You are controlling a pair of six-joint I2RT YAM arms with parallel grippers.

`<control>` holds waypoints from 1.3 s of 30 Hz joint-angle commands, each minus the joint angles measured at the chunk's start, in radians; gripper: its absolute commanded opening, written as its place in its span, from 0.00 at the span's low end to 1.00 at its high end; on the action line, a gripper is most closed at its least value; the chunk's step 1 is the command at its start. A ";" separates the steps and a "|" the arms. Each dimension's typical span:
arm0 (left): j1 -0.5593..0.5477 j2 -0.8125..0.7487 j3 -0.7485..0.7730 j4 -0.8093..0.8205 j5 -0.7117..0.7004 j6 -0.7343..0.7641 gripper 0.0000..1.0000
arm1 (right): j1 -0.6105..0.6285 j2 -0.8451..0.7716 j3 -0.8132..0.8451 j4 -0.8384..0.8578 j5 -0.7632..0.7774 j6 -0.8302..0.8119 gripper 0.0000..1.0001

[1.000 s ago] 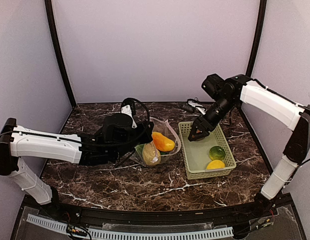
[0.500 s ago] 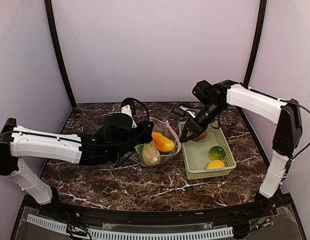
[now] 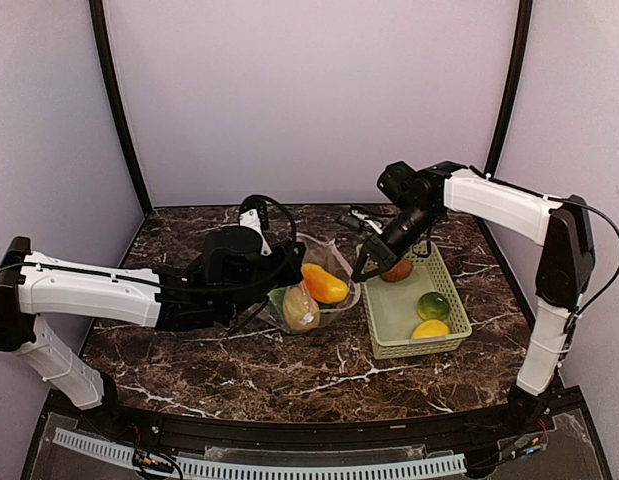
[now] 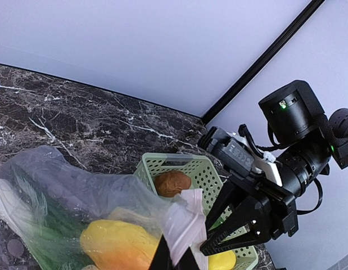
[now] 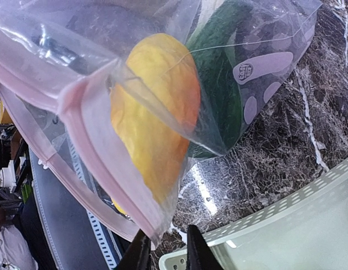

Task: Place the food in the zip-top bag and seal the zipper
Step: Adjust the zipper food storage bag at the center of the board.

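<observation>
left claw (image 4: 172, 256) pinches zip-top bag (image 4: 50, 185) rim; right claw (image 5: 162, 248) (narrowly parted) just beside zipper (image 5: 114, 169) edge.

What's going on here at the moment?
The left hand is shut on the mouth edge of the clear bag. The bag already contains an orange fruit, a tan lump and something green. The right hand is at the bag's mouth, beside the green basket, with its fingers slightly apart and nothing in them. A lime, a lemon and a brown fruit lie in the basket. The bag is unsealed.
</observation>
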 commanded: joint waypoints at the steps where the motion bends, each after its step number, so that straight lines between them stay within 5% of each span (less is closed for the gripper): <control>1: -0.001 -0.046 -0.017 0.017 -0.018 -0.006 0.01 | 0.009 0.039 0.028 0.014 0.002 0.004 0.23; 7: -0.001 -0.043 -0.013 0.014 -0.019 -0.005 0.01 | 0.014 0.068 0.033 0.014 -0.019 0.001 0.22; 11: -0.001 -0.037 -0.003 0.003 -0.027 0.007 0.01 | 0.016 0.054 0.069 -0.005 -0.012 0.000 0.00; 13: 0.001 -0.037 0.015 -0.043 -0.032 0.021 0.01 | 0.014 0.021 0.113 -0.040 -0.030 -0.005 0.00; 17: 0.006 -0.061 0.129 -0.271 0.029 0.024 0.01 | 0.003 -0.037 0.291 -0.165 -0.138 -0.063 0.00; 22: 0.033 -0.005 0.318 -0.615 0.038 0.028 0.01 | -0.009 -0.039 0.289 -0.106 -0.085 -0.034 0.00; 27: 0.036 -0.103 0.224 -0.409 0.062 0.098 0.01 | -0.011 -0.010 0.245 -0.107 -0.065 -0.025 0.00; 39: 0.050 -0.022 0.332 -0.544 0.048 0.158 0.01 | -0.012 -0.106 0.211 -0.100 -0.117 -0.051 0.00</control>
